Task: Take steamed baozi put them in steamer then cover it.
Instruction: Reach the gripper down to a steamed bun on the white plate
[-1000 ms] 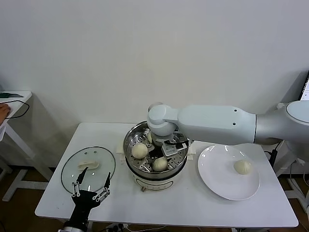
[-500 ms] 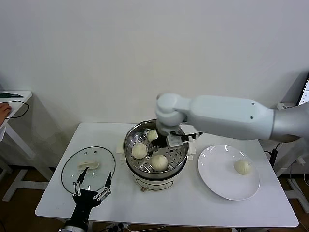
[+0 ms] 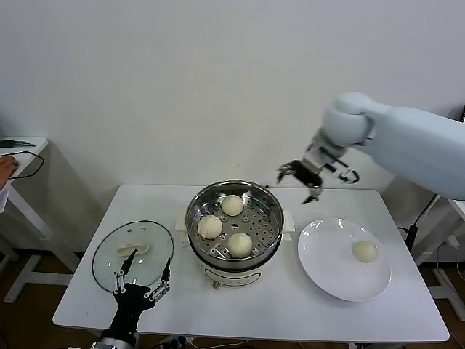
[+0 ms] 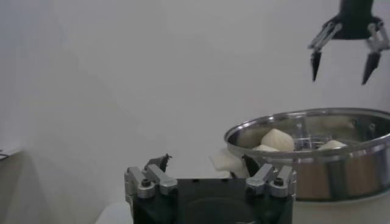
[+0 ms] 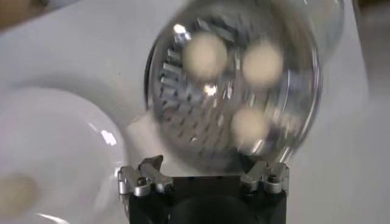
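The steamer [image 3: 270, 215], a shiny steel pot on a cream base, stands mid-table with three baozi on its perforated tray: one at the back [image 3: 232, 205], one at the left [image 3: 210, 226], one at the front [image 3: 240, 243]. A fourth baozi [image 3: 365, 251] lies on the white plate [image 3: 327, 269]. My right gripper [image 3: 305, 180] is open and empty, high in the air above the gap between steamer and plate. Its wrist view looks down on the steamer [image 5: 304, 91] and the plate's baozi [image 5: 15, 192]. My left gripper [image 3: 139, 280] is open and empty at the table's front, over the glass lid [image 3: 109, 251].
The glass lid with its cream handle [image 3: 133, 249] lies flat at the table's left. The left wrist view shows the steamer's rim [image 4: 341, 152] and the right gripper [image 4: 343, 55] far above it. A wall stands behind the table. A small side table [image 3: 18, 156] is at far left.
My right gripper has left the steamer, rising and swinging right toward the plate side with nothing in it. A third baozi now lies in the steamer. The left arm has not moved.
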Controlling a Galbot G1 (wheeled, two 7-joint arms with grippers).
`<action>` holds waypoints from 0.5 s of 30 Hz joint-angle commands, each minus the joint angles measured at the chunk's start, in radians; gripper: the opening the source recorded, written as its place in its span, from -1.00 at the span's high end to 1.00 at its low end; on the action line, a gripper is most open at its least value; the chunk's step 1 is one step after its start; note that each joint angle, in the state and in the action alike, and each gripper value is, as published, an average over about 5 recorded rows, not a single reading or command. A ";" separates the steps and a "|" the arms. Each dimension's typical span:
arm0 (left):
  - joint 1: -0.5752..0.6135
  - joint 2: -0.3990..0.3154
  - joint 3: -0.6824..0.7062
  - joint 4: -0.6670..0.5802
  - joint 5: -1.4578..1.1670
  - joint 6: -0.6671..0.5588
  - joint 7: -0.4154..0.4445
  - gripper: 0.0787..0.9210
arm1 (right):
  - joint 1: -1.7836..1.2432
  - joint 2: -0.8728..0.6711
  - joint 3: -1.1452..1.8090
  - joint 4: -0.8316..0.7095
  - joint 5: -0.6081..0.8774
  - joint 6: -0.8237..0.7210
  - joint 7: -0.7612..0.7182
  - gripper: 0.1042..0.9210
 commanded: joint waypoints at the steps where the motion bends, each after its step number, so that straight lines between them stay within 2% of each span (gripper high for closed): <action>1: 0.005 0.002 0.002 -0.002 0.002 0.000 0.001 -0.77 | -0.162 -0.212 -0.044 -0.191 0.048 -0.157 -0.012 -0.76; 15: 0.027 -0.005 -0.003 -0.003 0.004 -0.004 0.002 -0.77 | -0.444 -0.167 0.150 -0.299 -0.081 -0.141 0.063 -0.76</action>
